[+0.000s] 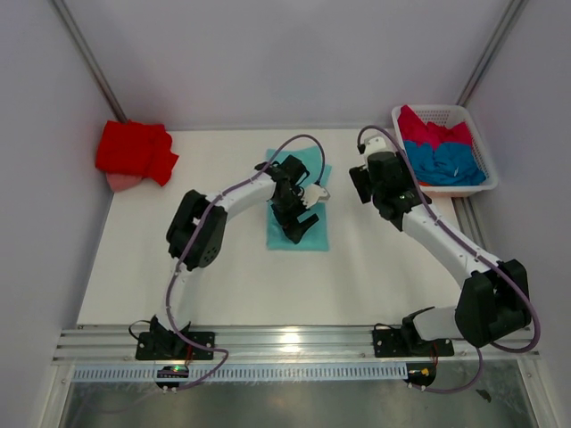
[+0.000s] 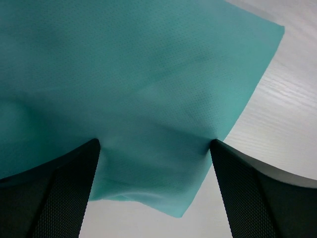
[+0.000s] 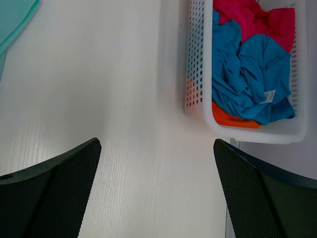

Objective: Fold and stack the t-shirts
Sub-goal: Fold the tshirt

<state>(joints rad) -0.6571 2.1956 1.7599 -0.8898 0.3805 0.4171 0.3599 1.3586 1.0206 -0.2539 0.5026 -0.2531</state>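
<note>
While left gripper (image 2: 154, 145) hangs over folded mint-teal cloth t-shirt (image 1: 319, 234) at centre of white table (image 1: 223, 294), right gripper (image 3: 156, 144) hangs over bare tabletop between that shirt and white slatted plastic basket (image 1: 442, 111). Left fingers spread wide, nothing clamped; contact with cloth unclear. Right fingers wide apart, empty. Basket, far right corner: crumpled blue t-shirt (image 3: 247, 64), crimson-pink t-shirt (image 3: 257, 17), strip of orange cloth (image 3: 233, 120) beneath blue. Bright red t-shirt (image 1: 134, 150) bunched at far left corner.

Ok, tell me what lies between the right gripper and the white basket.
Only bare table between right gripper and basket, shown in the right wrist view.
</note>
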